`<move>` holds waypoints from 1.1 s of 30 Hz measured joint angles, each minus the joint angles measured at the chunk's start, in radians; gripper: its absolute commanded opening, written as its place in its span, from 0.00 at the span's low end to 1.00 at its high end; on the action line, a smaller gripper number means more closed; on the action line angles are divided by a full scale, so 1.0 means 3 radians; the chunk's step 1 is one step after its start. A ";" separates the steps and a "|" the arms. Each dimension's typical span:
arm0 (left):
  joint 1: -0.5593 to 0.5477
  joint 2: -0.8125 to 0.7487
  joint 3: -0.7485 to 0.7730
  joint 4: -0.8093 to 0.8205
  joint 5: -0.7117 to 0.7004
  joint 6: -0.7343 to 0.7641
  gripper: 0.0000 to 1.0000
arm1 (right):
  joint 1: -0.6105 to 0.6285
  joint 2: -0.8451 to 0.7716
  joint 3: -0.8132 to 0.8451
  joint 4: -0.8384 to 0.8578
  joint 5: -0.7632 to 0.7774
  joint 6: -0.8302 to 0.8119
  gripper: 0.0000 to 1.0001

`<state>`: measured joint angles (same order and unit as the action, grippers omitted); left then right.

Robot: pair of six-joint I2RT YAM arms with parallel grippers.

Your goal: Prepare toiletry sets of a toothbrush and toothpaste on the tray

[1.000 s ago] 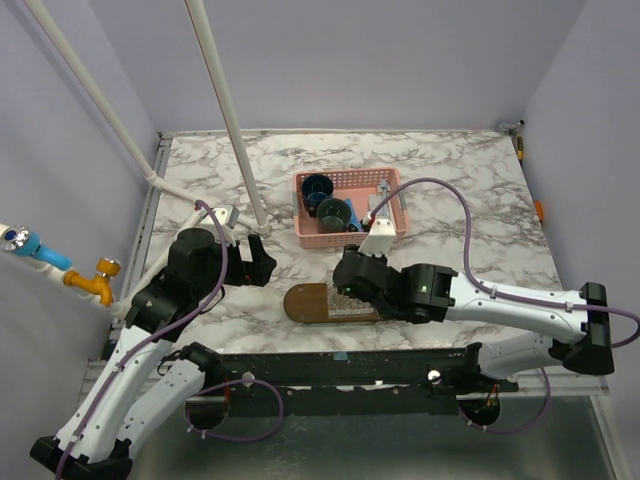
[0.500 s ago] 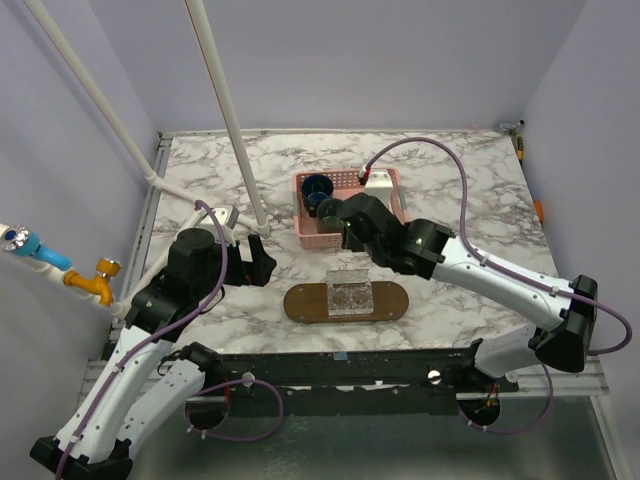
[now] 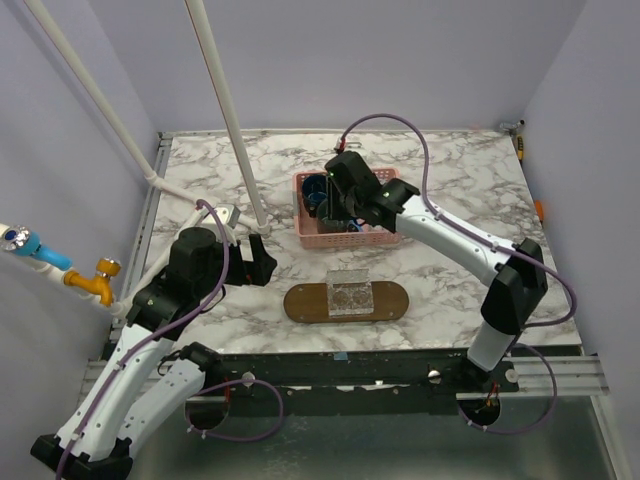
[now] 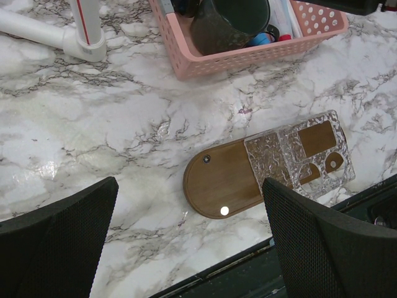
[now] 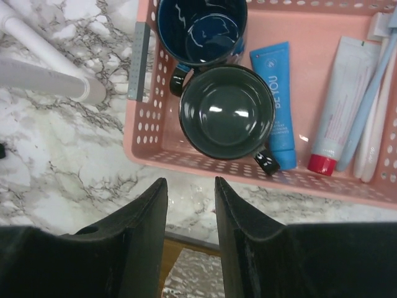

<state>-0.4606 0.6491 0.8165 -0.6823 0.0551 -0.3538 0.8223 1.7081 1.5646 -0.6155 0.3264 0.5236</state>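
Since a second ago the right arm has swung away from the tray and reached out toward 12 o'clock, so the right claw now hangs over the pink basket. The left arm has not shifted.

The right claw is released: its fingers stand part-way apart with nothing between them, poised above the basket's near wall. Seen from the right wrist, a dark cup sits in the basket just beyond the fingertips, and a blue cup touches it at 12 o'clock. At 3 o'clock of the dark cup lies a blue toothpaste tube. Farther the same way lie a white tube with a red cap and then the pale toothbrushes, all flat on the basket floor.

The left claw is released too, spread wide and holding nothing. It hovers at 9 o'clock of the tray, above the marbled surface.

The tray rests on the surface at 6 o'clock of the basket, apart from it. A clear textured insert with cut-out windows lies on the wood. A white pipe slants down to the surface at 9 o'clock of the basket.
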 measured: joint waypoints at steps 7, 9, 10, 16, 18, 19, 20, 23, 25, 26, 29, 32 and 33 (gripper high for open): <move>0.0000 0.0000 0.0000 0.0000 0.0001 0.0000 0.99 | -0.0045 0.0504 0.0423 0.0003 -0.0175 -0.0064 0.40; 0.0000 -0.0004 0.0000 0.0000 0.0003 0.0000 0.99 | -0.0057 0.0640 0.0521 -0.0008 -0.0197 -0.0070 0.40; 0.0000 -0.0008 0.0000 0.0000 0.0004 0.0000 0.99 | -0.0058 0.0724 0.0584 -0.0011 -0.0209 -0.0075 0.40; 0.0000 -0.0046 0.0000 0.0000 0.0013 0.0000 0.99 | -0.0065 0.1041 0.0760 -0.0071 -0.0215 -0.0092 0.40; 0.0000 -0.0062 0.0000 0.0001 0.0017 0.0000 0.99 | -0.0066 0.1120 0.0813 -0.0089 -0.0212 -0.0094 0.39; 0.0000 -0.0074 0.0000 0.0001 0.0019 0.0000 0.99 | -0.0069 0.1158 0.0848 -0.0106 -0.0210 -0.0095 0.39; 0.0000 -0.0081 0.0000 0.0001 0.0022 0.0000 0.99 | -0.0071 0.1198 0.0885 -0.0118 -0.0209 -0.0097 0.39; 0.0000 -0.0106 0.0000 0.0001 0.0025 0.0000 0.99 | -0.0081 0.1287 0.0958 -0.0140 -0.0206 -0.0109 0.39; 0.0000 -0.0114 0.0000 0.0001 0.0027 0.0000 0.99 | -0.0086 0.1340 0.1002 -0.0161 -0.0196 -0.0122 0.39; 0.0000 -0.0117 0.0000 0.0001 0.0028 0.0000 0.99 | -0.0086 0.1366 0.1021 -0.0170 -0.0187 -0.0127 0.39; 0.0000 -0.0118 0.0000 0.0001 0.0031 0.0000 0.99 | -0.0086 0.1448 0.1073 -0.0207 -0.0167 -0.0145 0.38; 0.0000 -0.0120 0.0000 0.0003 0.0042 0.0000 0.99 | -0.0097 0.1531 0.1109 -0.0234 -0.0154 -0.0161 0.36; 0.0000 -0.0120 0.0000 0.0003 0.0045 0.0000 0.99 | -0.0099 0.1549 0.1111 -0.0242 -0.0154 -0.0172 0.35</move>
<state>-0.4606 0.6132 0.8165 -0.6815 0.0685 -0.3538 0.7925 2.1727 1.8980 -0.6880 0.2802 0.4721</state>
